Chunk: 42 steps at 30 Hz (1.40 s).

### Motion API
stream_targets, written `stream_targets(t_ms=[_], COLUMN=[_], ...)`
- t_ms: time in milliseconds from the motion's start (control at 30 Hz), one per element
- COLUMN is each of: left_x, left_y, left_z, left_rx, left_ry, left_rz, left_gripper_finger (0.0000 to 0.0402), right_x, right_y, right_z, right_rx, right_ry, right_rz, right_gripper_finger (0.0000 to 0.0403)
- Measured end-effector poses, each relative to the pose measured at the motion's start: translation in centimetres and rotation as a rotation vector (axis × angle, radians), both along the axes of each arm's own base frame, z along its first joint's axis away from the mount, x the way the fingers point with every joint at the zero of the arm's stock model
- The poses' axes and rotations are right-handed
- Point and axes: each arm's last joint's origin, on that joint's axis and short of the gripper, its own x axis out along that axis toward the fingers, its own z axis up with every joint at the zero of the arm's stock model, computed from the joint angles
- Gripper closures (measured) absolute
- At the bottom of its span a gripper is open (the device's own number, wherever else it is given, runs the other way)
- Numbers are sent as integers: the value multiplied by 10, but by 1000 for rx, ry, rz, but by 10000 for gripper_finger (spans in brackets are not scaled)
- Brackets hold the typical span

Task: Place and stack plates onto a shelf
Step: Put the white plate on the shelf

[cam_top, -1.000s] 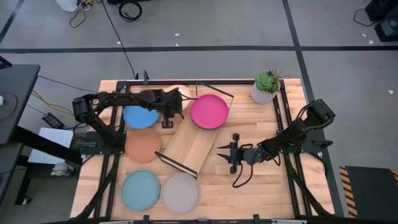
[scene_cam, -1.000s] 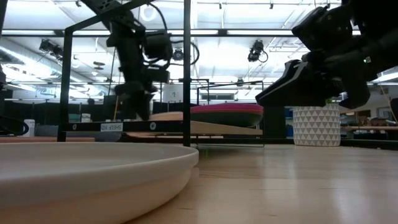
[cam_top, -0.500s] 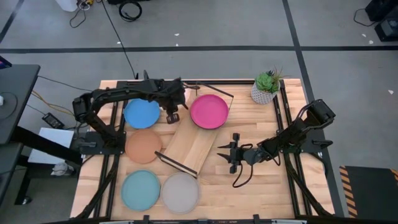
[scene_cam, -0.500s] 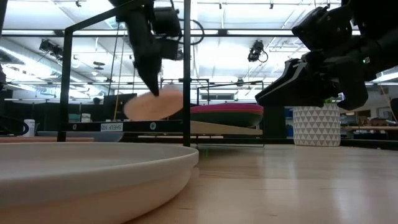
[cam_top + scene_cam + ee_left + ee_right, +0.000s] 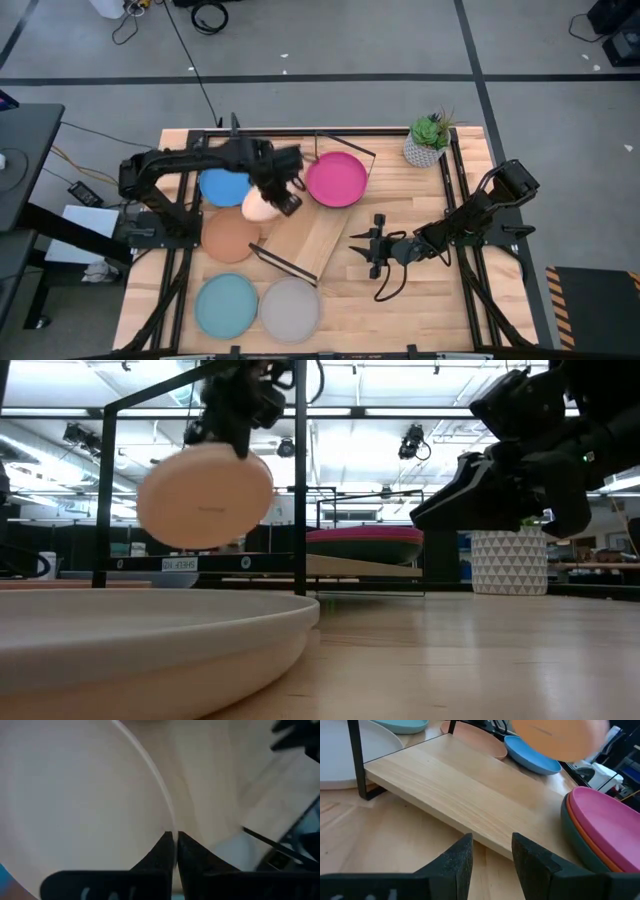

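Observation:
My left gripper [image 5: 284,197] is shut on a cream plate [image 5: 257,205], held in the air over the left end of the shelf [image 5: 312,233], a light wood board in a black wire frame. The low view shows the cream plate [image 5: 205,495] tipped steeply. A pink plate [image 5: 336,179] tops an orange and teal stack [image 5: 580,837] on the shelf's far end. On the table lie a blue plate [image 5: 222,187], a terracotta plate [image 5: 229,236], a pale blue plate [image 5: 226,305] and a grey plate [image 5: 290,309]. My right gripper [image 5: 363,245] waits open to the right of the shelf. My left gripper pinches the cream plate's rim [image 5: 171,827] between its two fingers [image 5: 161,851], one on each face. In the low view the fingers come from above at the plate's upper edge [image 5: 245,452]. The plate is lifted clear and hangs below them, steeply tipped, one face toward the near side.
A potted plant [image 5: 428,140] stands at the table's far right corner. The shelf's black wire frame [image 5: 300,470] rises above the board at both ends. Bare tabletop [image 5: 420,300] lies near and right of the shelf.
My left gripper has risen with the cream plate and carried it from left of the shelf's far end toward the near edge, over the shelf's left end. The plate, lying low and flat a second ago, now hangs steeply tipped. My right arm has kept still.

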Motion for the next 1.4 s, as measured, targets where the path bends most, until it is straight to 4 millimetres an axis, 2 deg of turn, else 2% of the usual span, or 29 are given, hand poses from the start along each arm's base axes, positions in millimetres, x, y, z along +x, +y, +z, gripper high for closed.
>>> stream_targets(t_ms=[200,333,533,900,1033,1200,1400], left_x=[8,12,24,86,102,113,114], left_y=[-48,-67,-79,-96,-105,-114,-121], left_z=[9,25,25,-3,-12,-20,-28], left_rx=[-39,30,46,40,28,29,55], left_ry=[-6,-74,-100,-40,-10,9,29], left_rz=[72,113,174,151,144,130,120], left_gripper_finger=[383,383,383,383,383,383,383], right_x=[4,5,4,-5,-8,-11,-11], right_y=[2,2,1,12,16,19,20], right_z=[10,14,12,7,6,5,4], right_rx=[-63,-113,-127,-238,-260,-269,-274], right_ry=[-81,-102,-80,-21,-7,-4,4], right_rz=[35,52,27,2,-13,-15,-11], right_gripper_finger=[261,261,261,261,261,264,275])
